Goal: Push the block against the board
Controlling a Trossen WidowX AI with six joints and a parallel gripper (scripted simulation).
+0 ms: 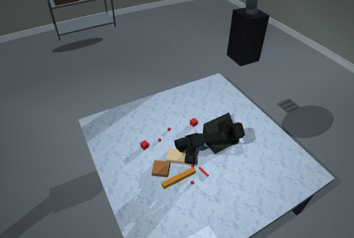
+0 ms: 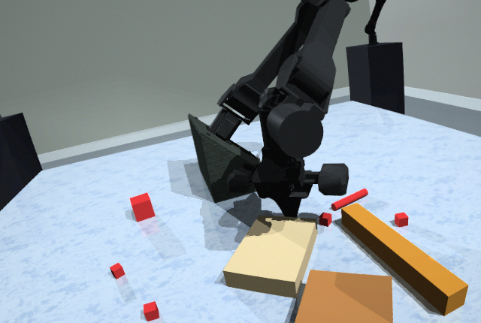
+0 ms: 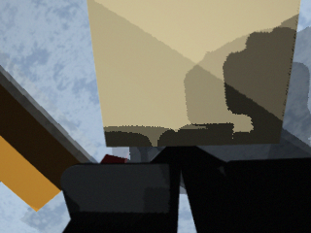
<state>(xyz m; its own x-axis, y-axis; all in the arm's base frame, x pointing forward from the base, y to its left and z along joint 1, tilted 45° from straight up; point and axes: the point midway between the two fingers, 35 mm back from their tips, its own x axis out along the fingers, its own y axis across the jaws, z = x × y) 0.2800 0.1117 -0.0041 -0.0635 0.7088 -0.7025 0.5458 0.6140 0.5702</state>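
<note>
The cream rectangular board (image 1: 173, 154) (image 2: 271, 253) (image 3: 146, 87) lies flat on the table. The brown square block (image 1: 160, 167) (image 2: 353, 300) lies flat near one corner of the board. In the exterior view a narrow dark gap shows between them; no whole side of the block lies along the board. My gripper (image 1: 190, 162) (image 2: 290, 214) (image 3: 178, 146) is shut and empty. Its tips are low at the board's short end farther from the block. Contact looks likely there, but the fingers partly hide that edge.
An orange bar (image 1: 178, 177) (image 2: 403, 253) (image 3: 29, 184) lies slantwise beside the block and board. A small red cube (image 2: 325, 219) is close to my fingertips, with a red rod (image 1: 203, 171) (image 2: 349, 199) beyond. Several other red cubes lie around. The dark slanted base plate (image 2: 217, 167) stands behind.
</note>
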